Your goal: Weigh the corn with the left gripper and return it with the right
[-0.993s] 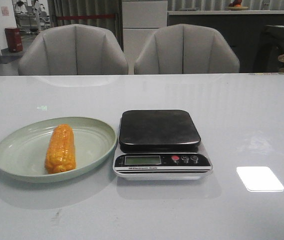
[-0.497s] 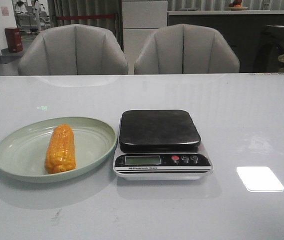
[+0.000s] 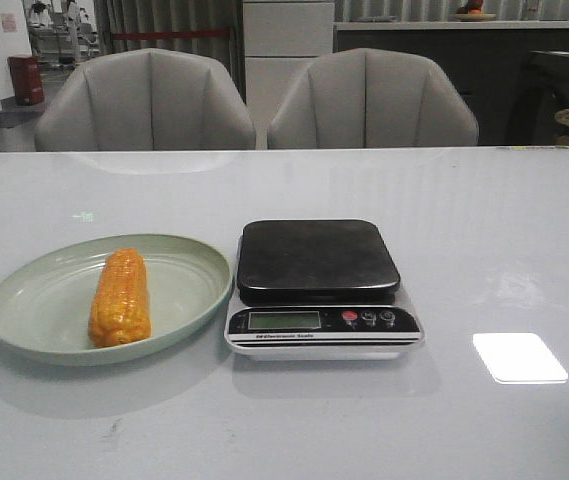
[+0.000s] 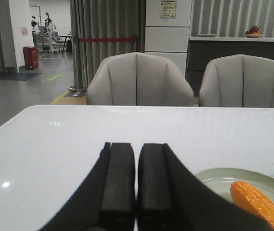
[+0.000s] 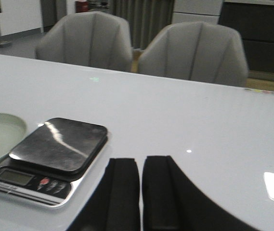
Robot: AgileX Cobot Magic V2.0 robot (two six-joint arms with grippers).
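One corn (image 3: pixel 120 297) lies lengthwise in one green plate (image 3: pixel 24 330), just left of one kitchen scale (image 3: pixel 321 288), within the left arm's reach by judgement. The left gripper (image 4: pixel 137 185) and right gripper (image 5: pixel 140 195) both have fingers pressed together, holding nothing.

Two grey padded chairs (image 3: pixel 146 100) (image 3: pixel 372 98) are set behind the glossy white table (image 3: pixel 504 230). Grey curtains (image 4: pixel 105 43), a red bin (image 4: pixel 30 57) and a dark counter (image 3: pixel 434 60) are seen beyond; light is reflected on the tabletop.
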